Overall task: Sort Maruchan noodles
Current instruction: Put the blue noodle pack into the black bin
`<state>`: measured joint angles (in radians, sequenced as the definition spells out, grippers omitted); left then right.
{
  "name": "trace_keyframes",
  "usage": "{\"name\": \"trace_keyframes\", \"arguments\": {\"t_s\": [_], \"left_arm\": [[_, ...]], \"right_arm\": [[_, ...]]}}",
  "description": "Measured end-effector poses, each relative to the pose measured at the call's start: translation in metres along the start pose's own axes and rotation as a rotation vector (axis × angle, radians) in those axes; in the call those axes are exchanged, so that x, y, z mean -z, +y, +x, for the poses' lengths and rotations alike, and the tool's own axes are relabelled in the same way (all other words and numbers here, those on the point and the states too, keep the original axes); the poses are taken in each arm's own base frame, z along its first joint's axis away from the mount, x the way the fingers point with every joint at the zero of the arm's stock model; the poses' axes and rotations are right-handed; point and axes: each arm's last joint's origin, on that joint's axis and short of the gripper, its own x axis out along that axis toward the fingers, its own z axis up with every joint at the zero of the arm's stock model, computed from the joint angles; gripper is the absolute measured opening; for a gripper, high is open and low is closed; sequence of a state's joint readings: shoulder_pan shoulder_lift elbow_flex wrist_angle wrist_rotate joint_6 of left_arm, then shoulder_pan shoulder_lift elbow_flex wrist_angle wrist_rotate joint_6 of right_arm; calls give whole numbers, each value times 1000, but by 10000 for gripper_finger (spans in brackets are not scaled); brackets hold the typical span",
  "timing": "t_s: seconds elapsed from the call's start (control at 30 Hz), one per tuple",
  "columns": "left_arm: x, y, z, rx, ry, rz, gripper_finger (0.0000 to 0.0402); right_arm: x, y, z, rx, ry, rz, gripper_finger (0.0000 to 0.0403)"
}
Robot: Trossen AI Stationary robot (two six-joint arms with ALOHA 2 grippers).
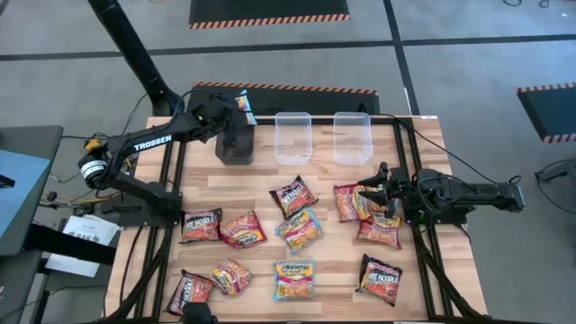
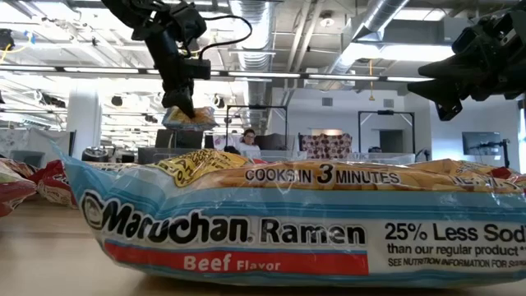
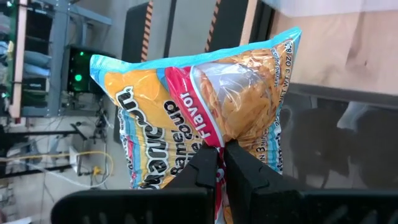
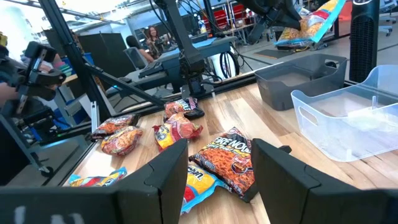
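Observation:
My left gripper hangs at the table's far left, just beyond the black bin, shut on a light blue and yellow Maruchan packet. The same packet shows below the fingers in the low view, clear of everything. Several more packets lie flat on the table: red/orange ones, black/red ones and light blue ones. My right gripper waits open at the table's right side, above the packets there. My left gripper pinches the light blue packet between its two fingers, on the orange face near one edge. The fingers slant down from above. The packet sticks out past the fingertips, tilted and lifted clear, high over the far side of the black bin.
Two clear bins stand side by side to the right of the black bin along the far edge. A light blue packet lies close to the near edge, filling the low view. People sit in the room behind.

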<state>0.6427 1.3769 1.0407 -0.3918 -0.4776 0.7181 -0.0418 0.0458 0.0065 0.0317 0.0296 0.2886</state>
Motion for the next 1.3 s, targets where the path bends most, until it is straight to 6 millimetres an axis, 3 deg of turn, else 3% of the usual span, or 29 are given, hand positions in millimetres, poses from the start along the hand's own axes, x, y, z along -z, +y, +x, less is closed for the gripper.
{"name": "trace_keyframes", "arguments": {"t_s": [0.13, 0.67, 1.3], "left_arm": [[0, -1, 6, 9, 4, 0, 0], [0, -31, 65, 34, 151, 122, 0], [3, -29, 70, 7, 196, 246, 0]], "right_arm": [[0, 0, 0, 0, 0, 0, 200], [0, 0, 0, -1, -2, 0, 200], [0, 0, 0, -1, -4, 1, 200]]}}
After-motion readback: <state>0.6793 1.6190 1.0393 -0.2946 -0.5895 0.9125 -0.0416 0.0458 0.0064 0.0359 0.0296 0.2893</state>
